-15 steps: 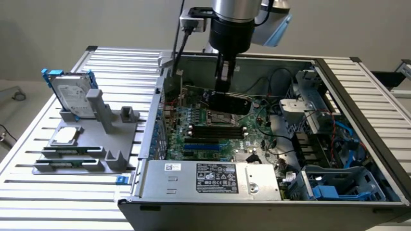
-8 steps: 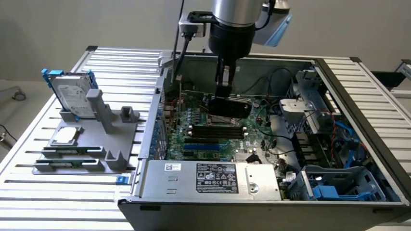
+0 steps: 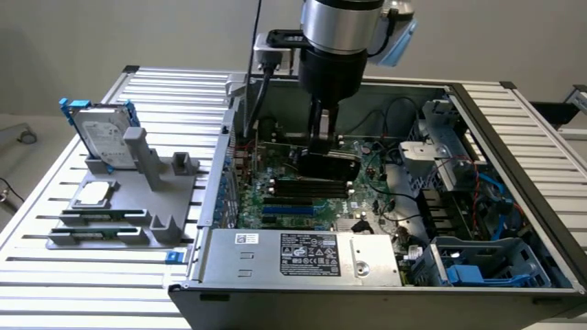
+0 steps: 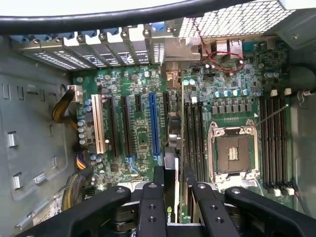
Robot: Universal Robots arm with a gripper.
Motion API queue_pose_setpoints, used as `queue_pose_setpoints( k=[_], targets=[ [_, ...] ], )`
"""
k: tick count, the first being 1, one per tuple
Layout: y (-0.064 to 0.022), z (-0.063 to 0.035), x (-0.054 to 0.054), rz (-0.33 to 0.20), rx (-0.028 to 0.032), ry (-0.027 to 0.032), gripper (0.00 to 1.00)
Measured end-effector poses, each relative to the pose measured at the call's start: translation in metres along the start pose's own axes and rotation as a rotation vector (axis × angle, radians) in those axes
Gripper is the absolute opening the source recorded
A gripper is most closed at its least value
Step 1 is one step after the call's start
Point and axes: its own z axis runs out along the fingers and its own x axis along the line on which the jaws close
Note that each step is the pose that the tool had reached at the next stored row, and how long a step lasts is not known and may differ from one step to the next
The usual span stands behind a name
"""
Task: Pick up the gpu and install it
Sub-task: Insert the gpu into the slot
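Observation:
My gripper [image 3: 322, 146] reaches down into the open computer case [image 3: 513, 137] and is shut on the gpu [image 3: 328, 165]. The card's glossy black shroud hangs just above the motherboard [image 3: 284, 199]. In the wrist view the gpu [image 4: 171, 143] appears edge-on between the two black fingers [image 4: 152, 197], its thin green board running toward the rear slot brackets. The gripper [image 4: 174, 185] holds the card beside the long blue slot [image 4: 153, 123]. Whether the card touches the board is hidden.
A silver hard drive with a blue frame [image 3: 99, 130] stands on a grey holder [image 3: 137, 199] at the exterior view's left. Black memory slots [image 3: 312, 187], the CPU socket [image 4: 232, 153], a power supply [image 3: 303, 254] and red cables [image 4: 222, 61] crowd the case.

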Motion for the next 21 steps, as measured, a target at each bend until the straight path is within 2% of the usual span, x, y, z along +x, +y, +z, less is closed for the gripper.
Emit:
queue_pose_setpoints(
  k=[9, 14, 17, 21],
  targets=[
    [-0.0003, 0.0071, 0.003, -0.106, -0.0046, 0.0036, 0.26],
    [0.0142, 0.0125, 0.009, -0.111, -0.0038, 0.0037, 0.26],
    [0.0151, 0.0139, 0.015, -0.112, -0.0037, 0.0036, 0.26],
    [0.015, 0.0145, 0.016, -0.11, -0.0036, 0.0036, 0.26]
  ],
)
